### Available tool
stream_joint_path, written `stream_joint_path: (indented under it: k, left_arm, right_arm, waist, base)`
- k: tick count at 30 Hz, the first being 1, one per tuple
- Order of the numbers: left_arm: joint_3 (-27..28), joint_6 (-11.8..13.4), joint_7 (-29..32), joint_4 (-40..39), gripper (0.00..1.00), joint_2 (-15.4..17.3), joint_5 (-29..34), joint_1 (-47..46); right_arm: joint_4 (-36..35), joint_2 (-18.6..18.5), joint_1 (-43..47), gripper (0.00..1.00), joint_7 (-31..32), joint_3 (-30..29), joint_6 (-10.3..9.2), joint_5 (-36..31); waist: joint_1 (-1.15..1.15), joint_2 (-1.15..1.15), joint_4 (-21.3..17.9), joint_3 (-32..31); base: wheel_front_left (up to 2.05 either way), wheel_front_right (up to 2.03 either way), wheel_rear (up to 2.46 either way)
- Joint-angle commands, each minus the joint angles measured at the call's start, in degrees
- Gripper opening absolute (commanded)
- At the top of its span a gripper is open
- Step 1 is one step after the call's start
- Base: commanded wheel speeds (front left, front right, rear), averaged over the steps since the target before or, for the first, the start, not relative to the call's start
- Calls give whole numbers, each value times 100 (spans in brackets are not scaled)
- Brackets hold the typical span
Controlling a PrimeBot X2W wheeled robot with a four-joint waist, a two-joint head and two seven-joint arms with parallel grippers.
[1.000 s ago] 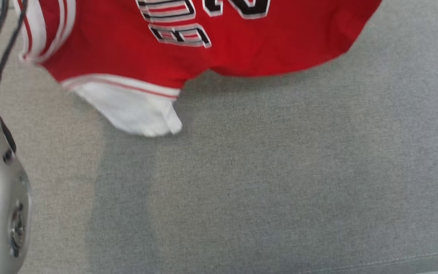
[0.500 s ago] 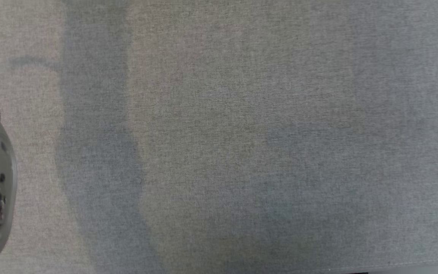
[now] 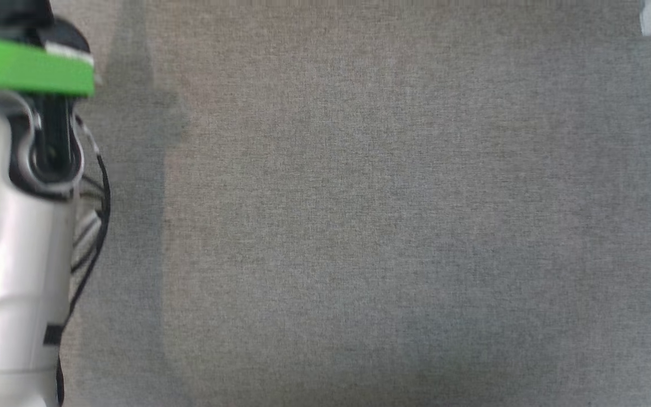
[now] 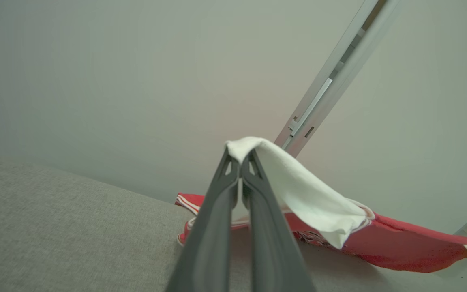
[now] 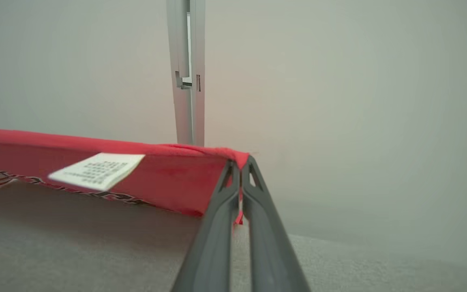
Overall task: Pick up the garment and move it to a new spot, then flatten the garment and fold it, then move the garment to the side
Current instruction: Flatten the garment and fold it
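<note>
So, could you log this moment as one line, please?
garment: held by both | left gripper: shut on white end | right gripper: shut on red edge

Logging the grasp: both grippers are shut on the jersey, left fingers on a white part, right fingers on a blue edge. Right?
No: the right fingers pinch a red edge of the jersey, not blue; the right wrist view shows it. The rest holds.

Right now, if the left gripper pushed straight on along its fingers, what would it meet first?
Beyond the garment it pinches, the left gripper would probably meet the pale wall; the metal rail runs just right of that line. Depth unclear.
</note>
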Motion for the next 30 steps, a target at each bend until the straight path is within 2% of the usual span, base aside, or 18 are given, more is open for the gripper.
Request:
stream_joint_path:
  k: [1, 4, 12, 23, 30]
  left_arm:
    - [49, -12, -19, -153, 0, 96, -74, 391]
    - [176, -5, -21, -531, 0, 124, -147, 1300]
    - [388, 155, -21, -1072, 0, -141, -8, 3103]
    - [644, 106, -21, -1437, 0, -580, 454, 4295]
    - [606, 247, -21, -1714, 0, -705, 570, 5005]
  right_arm:
    - [-110, -46, 368, 0, -17, -90, -10, 58]
    - [-391, -24, 1137, 0, -17, -261, -11, 176]
    - [-982, 226, 2765, 0, -17, -673, -12, 320]
    - [-1702, 580, 4295, 0, -17, -1042, -12, 297]
    - [-1862, 607, 5024, 0, -17, -1052, -11, 369]
  waist:
    - [0, 0, -186, -612]
    - [0, 0, -229, -874]
    - [0, 0, -301, -1428]
    - [0, 0, -354, -1980]
    - [0, 0, -401, -2185]
  base:
    - [0, 0, 0]
    - [0, 0, 0]
    - [0, 0, 0]
    - [0, 0, 0]
    - [0, 0, 0]
